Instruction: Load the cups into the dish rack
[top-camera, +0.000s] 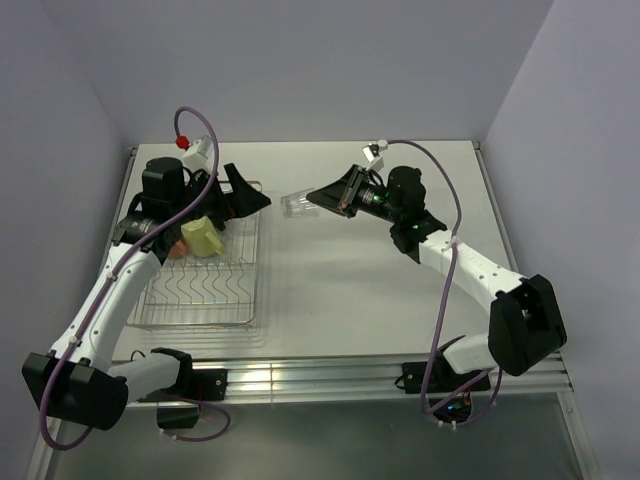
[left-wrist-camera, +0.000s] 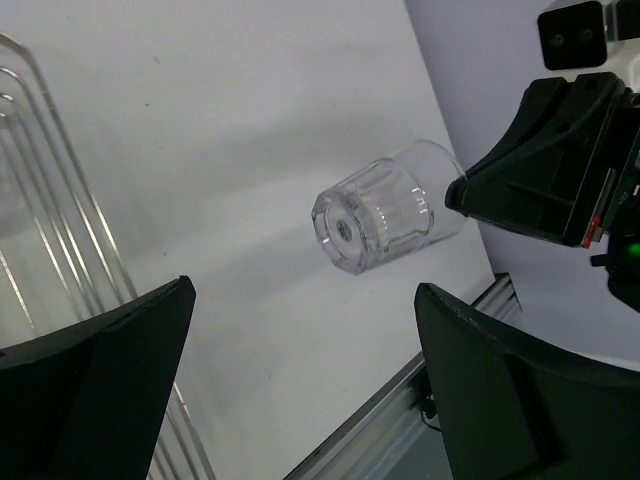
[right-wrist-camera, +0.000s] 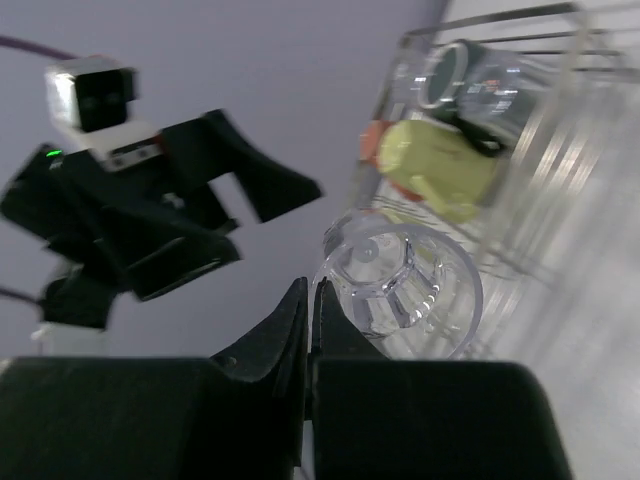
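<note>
Your right gripper (top-camera: 325, 199) is clamped tight on the rim of a clear tumbler (top-camera: 297, 204), lying sideways in the air, base aimed at the dish rack (top-camera: 254, 285); your left gripper (top-camera: 252, 198) gapes wide and empty just beside that base; the long axis runs jaw to jaw, so I'd guess handover.

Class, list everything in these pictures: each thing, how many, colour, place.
Silver metal wire dish rack: one, silver, table's left side.
Pale yellow-green cup: one, yellow-green, in the rack.
Orange mug: one, orange, in the rack, mostly hidden.
Further cup: one, colour unclear, in the rack.
Clear glass tumbler: one, clear, held sideways by its rim above the table.
White table: one, white, under everything.
Left gripper: one, black, open, near the rack's far corner.
Right gripper: one, black, shut on the tumbler.
</note>
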